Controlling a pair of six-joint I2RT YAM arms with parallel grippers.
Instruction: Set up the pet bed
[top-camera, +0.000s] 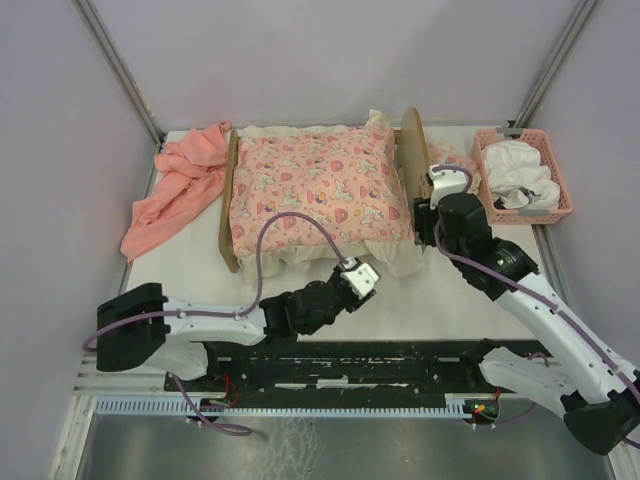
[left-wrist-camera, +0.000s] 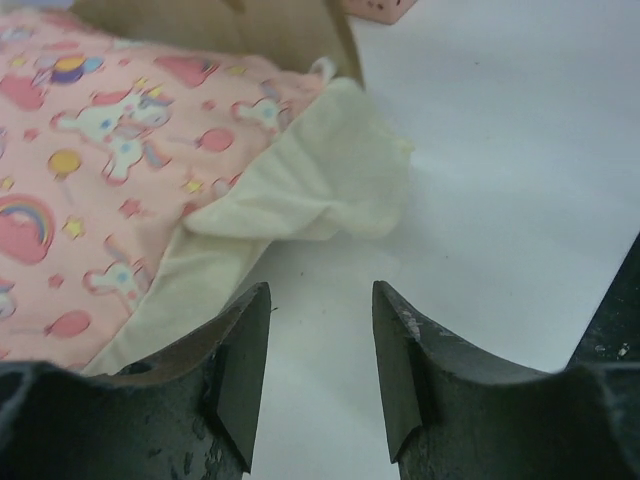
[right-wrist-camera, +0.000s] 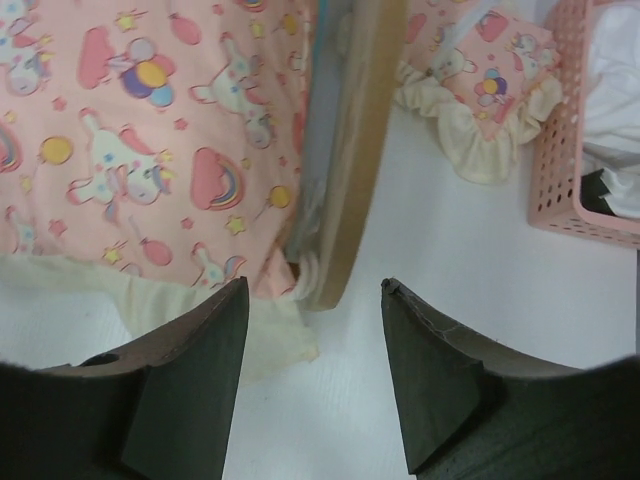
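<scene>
The pet bed is laid left-to-right at upper centre — left claw below it, right claw at its right end, both parted, empty.

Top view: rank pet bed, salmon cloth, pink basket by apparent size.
1. pet bed, clearly largest.
2/3. salmon cloth and pink basket look close; the cloth sprawls longer, but I won't rank them.

The white table carries the pet bed, a salmon cloth, a small pillow and a pink basket.
</scene>
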